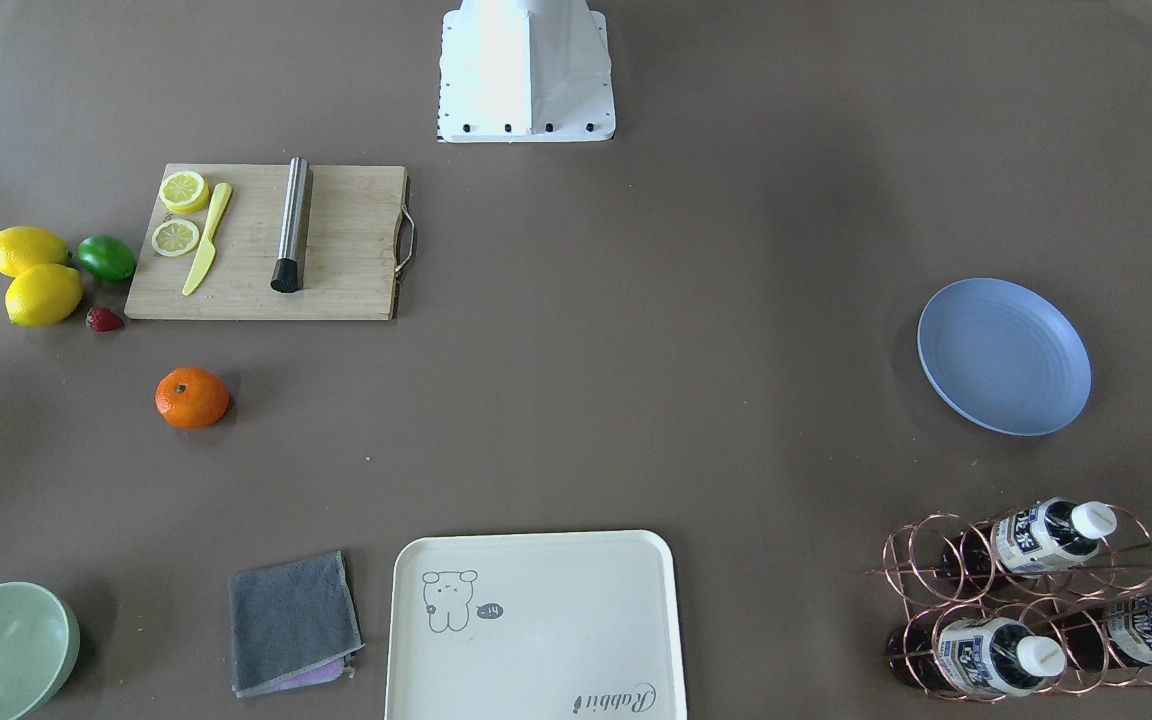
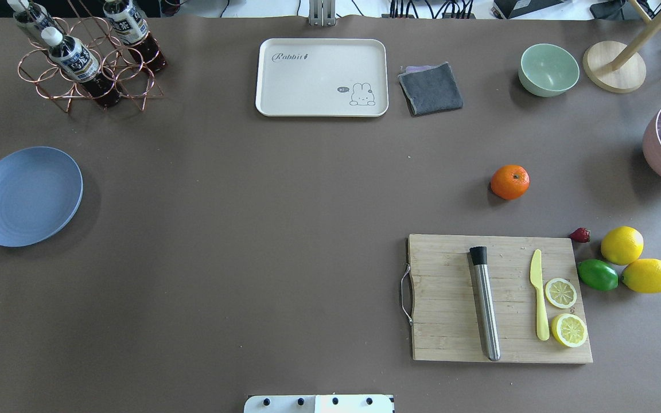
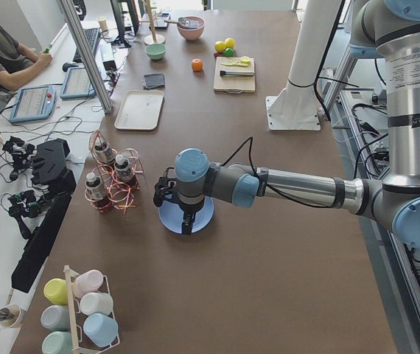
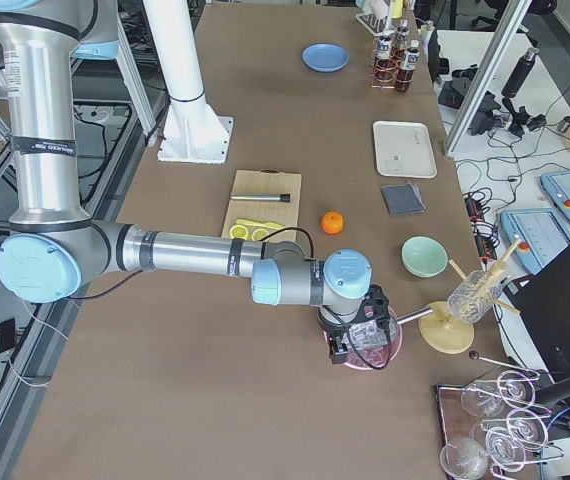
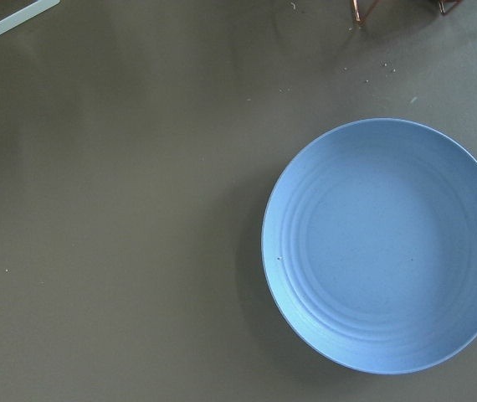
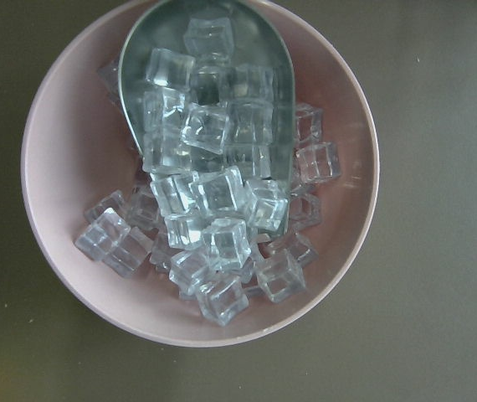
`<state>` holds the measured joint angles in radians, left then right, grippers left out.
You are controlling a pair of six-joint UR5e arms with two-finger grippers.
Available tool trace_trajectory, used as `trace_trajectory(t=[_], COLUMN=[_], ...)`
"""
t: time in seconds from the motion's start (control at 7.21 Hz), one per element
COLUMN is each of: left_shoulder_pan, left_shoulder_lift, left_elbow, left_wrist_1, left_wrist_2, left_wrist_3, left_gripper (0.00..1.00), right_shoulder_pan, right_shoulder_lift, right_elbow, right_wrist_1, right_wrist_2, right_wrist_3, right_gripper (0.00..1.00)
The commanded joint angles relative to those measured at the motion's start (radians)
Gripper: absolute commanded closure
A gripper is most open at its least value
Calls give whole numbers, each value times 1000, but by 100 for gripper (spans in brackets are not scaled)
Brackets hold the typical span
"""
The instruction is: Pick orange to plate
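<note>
— table (image 2: 250, 229) first: how far along does the job look?
— not begun, i'd judge. the left arm (image 3: 298, 188) stretches out so that the left gripper (image 3: 186, 223) hangs over the blue plate (image 2: 26, 196). the right arm (image 4: 185, 250) has the right gripper (image 4: 350, 350) above a pink bowl of ice cubes (image 6: 351, 243).
— is either claw holding anything?
— no. both are empty, though they show too small in the side views to read how the fingers stand. neither wrist view has fruit in it.
— and the plate?
— bare, at the table's left end.
— the orange (image 2: 509, 182)?
— resting on the table on the right side, just beyond the cutting board (image 2: 451, 298). it is well apart from the plate and from both grippers.
— so what's left?
— all of it: reach, grasp, carry across, set down.
</note>
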<state>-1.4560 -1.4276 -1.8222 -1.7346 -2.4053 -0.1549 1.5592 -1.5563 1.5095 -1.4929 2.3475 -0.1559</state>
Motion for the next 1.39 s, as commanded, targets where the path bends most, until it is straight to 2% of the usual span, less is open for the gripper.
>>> trace_trajectory(t=[0.0, 0.55, 1.25], left_shoulder_pan=[6, 22, 46], left_shoulder_lift=[-1, 10, 18], left_elbow=[0, 10, 18], left_wrist_1=[-5, -39, -48], left_wrist_2=[-2, -5, -3], left_wrist_3=[-11, -3, -2], left_gripper=[2, 2, 3], right_shoulder_pan=[-1, -2, -2], right_shoulder_lift=[7, 1, -13], right_elbow=[1, 0, 1], right_wrist_1=[-3, 6, 10], right_wrist_2=[10, 48, 53], right_wrist_3=[2, 1, -2], right_gripper=[0, 0, 0])
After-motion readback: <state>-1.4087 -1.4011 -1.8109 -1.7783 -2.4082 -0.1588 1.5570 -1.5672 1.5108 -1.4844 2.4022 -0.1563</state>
